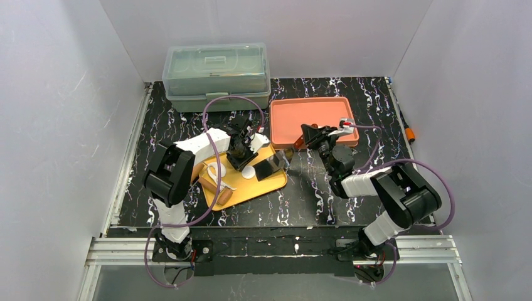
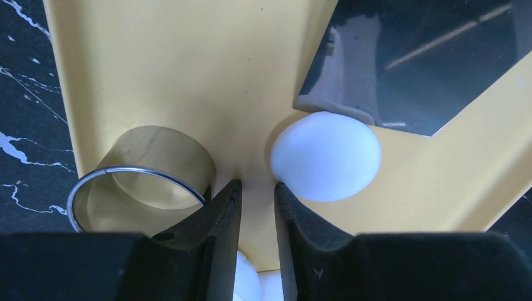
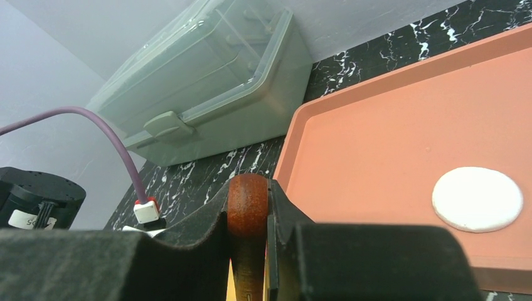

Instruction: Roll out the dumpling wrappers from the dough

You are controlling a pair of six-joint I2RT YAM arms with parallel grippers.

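orange tray (image 3: 376,125) holds one flat, round white wrapper (image 3: 477,199).

The metal ring (image 2: 164,152) is gleaming, polished enough to mirror the yellow board (image 2: 188,63), whose smooth plastic is looking satin. The scraper blade (image 2: 426,63) is shining like a mirror. The dough (image 2: 326,155) is showing a smooth, matt skin. The wooden handle (image 3: 248,200) is glinting with reddish varnish. The orange tray (image 3: 376,144) is looking like matt plastic, and the dumpling wrapper (image 3: 477,199) is lying dull and smooth. The storage box (image 3: 207,88) at the table's far edge is showing frosted, translucent plastic.
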